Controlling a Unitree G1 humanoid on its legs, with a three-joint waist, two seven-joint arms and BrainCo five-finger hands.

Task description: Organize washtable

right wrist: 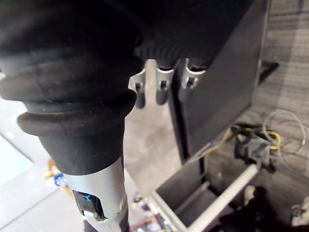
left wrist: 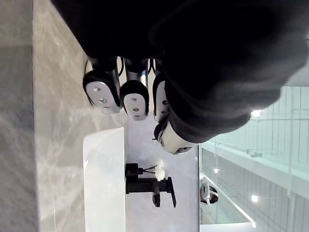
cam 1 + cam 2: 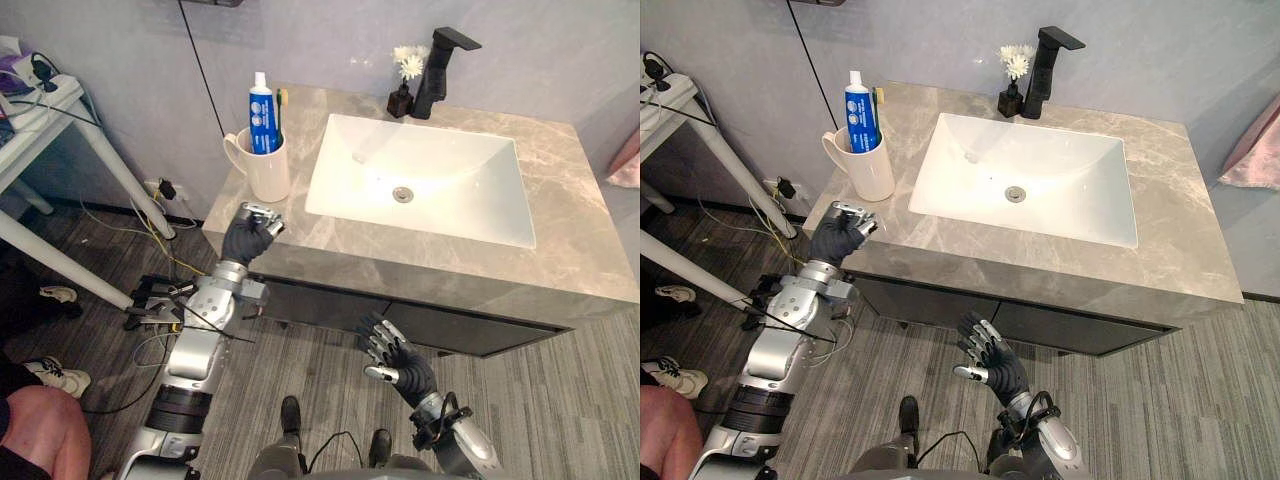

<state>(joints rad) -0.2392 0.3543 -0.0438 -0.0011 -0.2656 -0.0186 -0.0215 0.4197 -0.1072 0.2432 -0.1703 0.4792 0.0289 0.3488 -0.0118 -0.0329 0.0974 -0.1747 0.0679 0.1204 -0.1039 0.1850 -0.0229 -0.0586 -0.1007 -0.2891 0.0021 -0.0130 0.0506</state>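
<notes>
Nearest to me, the robot's right hand (image 3: 400, 362) hangs low in front of the dark cabinet (image 3: 330, 300) under the table. Its fingers are spread and straight, and it holds nothing.

Up and across from it, the left hand (image 3: 250, 236) sits at the front left corner of the grey marble table (image 3: 580, 230). Its fingers are curled in loosely over the edge, and I see nothing in its grasp.

Just beyond that hand stands a cream cup (image 3: 262, 168). It is upright, with its handle turned to the hand's left. It holds a blue and white toothpaste tube (image 3: 262, 120) and a toothbrush (image 3: 282, 100), both poking well above the rim.

Beyond and to the right of the hand lies the white sink (image 3: 450, 170), which is empty. Farthest off, behind the sink, are a black faucet (image 3: 436, 70) and a small dark vase (image 3: 402, 98) of white flowers just beside it.

The cup looks like the thing to be dealt with, and the left hand is the one placed for it. To do it well, the fingers should uncurl before the hand goes forward. They should then close round the cup's body below the rim, so that the tall tube is not knocked.

The cup stands close to the table's left edge, so any push should go toward the sink side, never outward. Keep the cup upright throughout.
</notes>
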